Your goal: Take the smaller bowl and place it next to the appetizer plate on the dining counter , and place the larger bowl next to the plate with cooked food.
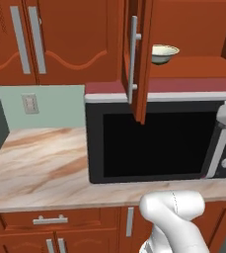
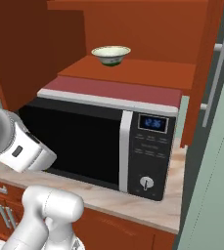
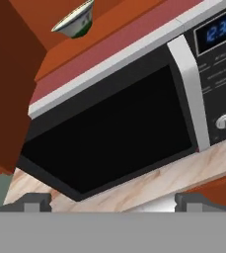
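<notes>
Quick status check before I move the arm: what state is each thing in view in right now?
smaller bowl: upright on the open cabinet shelf above the microwave, not held.
cabinet door: swung open.
microwave: door shut, clock display lit.
gripper: fingers apart, holding nothing, facing the microwave.
lower drawer: shut.

Even, flat rendered light, no glare; cabinet interior point(image 2: 30, 44) falls dark w/ soft shadow at left, microwave door point(image 1: 149, 143) reads near-black, frames slightly soft; hand view tilted, edges undistorted.
</notes>
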Robot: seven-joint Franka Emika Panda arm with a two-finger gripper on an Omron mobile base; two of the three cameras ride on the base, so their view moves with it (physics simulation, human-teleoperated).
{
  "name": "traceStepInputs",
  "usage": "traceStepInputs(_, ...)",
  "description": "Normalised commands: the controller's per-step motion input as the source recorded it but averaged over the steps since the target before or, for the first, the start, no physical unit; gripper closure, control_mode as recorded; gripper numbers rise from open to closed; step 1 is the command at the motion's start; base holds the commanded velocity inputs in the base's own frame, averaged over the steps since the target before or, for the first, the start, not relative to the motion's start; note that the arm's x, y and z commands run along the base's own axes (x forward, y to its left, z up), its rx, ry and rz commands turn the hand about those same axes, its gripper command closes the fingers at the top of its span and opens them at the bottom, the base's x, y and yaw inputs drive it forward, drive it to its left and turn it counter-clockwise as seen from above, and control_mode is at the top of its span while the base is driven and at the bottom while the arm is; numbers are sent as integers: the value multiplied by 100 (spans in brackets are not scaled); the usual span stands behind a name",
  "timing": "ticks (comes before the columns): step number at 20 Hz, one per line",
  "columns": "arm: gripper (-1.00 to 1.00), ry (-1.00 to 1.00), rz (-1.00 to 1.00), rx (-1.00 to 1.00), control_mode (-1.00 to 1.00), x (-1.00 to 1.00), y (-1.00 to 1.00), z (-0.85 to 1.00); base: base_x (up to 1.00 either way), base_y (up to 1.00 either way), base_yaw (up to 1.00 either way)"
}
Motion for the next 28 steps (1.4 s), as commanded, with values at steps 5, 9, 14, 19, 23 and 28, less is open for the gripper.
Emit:
traceStepInputs(5,-100,0,0,0,100,0,0,0,98,-6,-27)
traceStepInputs(9,-100,-4,-13,10,-100,1,-22,38,37,-6,-11)
traceStepInputs(14,-100,-3,-11,27,-100,1,-28,98,0,0,0)
traceStepInputs(19,-100,-5,0,20,-100,82,0,43,0,0,0)
traceStepInputs(23,-100,-25,0,17,-100,100,0,-11,0,0,0)
traceStepInputs(28,-100,-6,-2,10,-100,100,7,-3,0,0,0)
